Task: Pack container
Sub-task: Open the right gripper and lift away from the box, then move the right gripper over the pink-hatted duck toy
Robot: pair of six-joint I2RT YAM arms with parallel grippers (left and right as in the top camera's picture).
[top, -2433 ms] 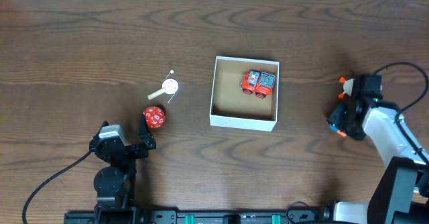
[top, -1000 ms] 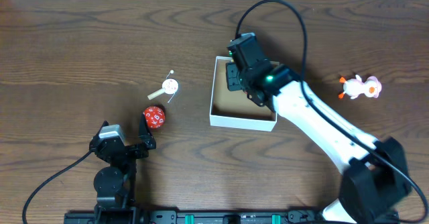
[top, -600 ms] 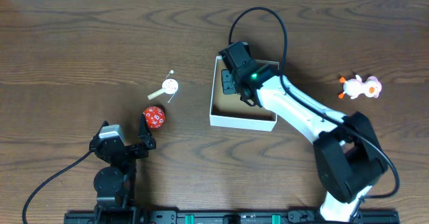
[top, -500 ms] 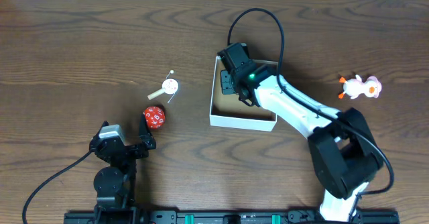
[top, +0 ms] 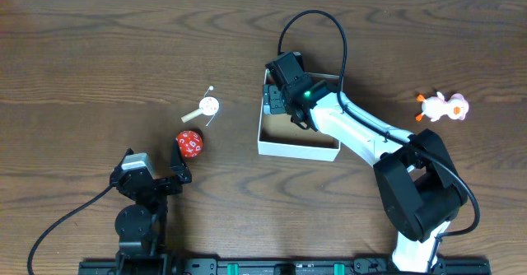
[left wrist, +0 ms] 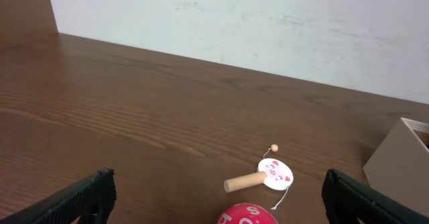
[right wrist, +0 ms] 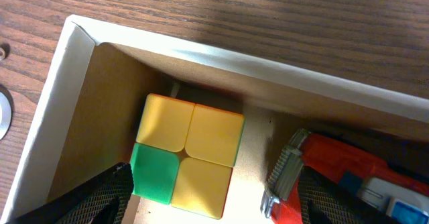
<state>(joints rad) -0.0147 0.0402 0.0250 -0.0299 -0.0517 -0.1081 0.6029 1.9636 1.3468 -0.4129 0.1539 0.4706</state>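
Note:
The container (top: pixel 297 149) is a white square box with a tan inside, at the table's middle. It also shows in the right wrist view (right wrist: pixel 201 53) and at the edge of the left wrist view (left wrist: pixel 401 151). My right gripper (top: pixel 275 102) hangs open over the container's far-left corner. A yellow and green cube (right wrist: pixel 188 155) lies in that corner between its fingers (right wrist: pixel 218 207). A red toy truck (right wrist: pixel 348 177) lies beside the cube. In the overhead view the arm hides both. My left gripper (top: pixel 152 161) is open and empty near the front-left edge.
A red numbered ball (top: pixel 189 143) lies just ahead of the left gripper, and shows in the left wrist view (left wrist: pixel 247 216). A small pig-face drum toy with a wooden handle (top: pixel 206 106) lies beyond it. A white and pink duck toy (top: pixel 443 106) stands at the right.
My right arm has swung from beside the duck to the container's far-left corner. The cube now lies in the container, where only the truck lay before. The left arm has not moved.

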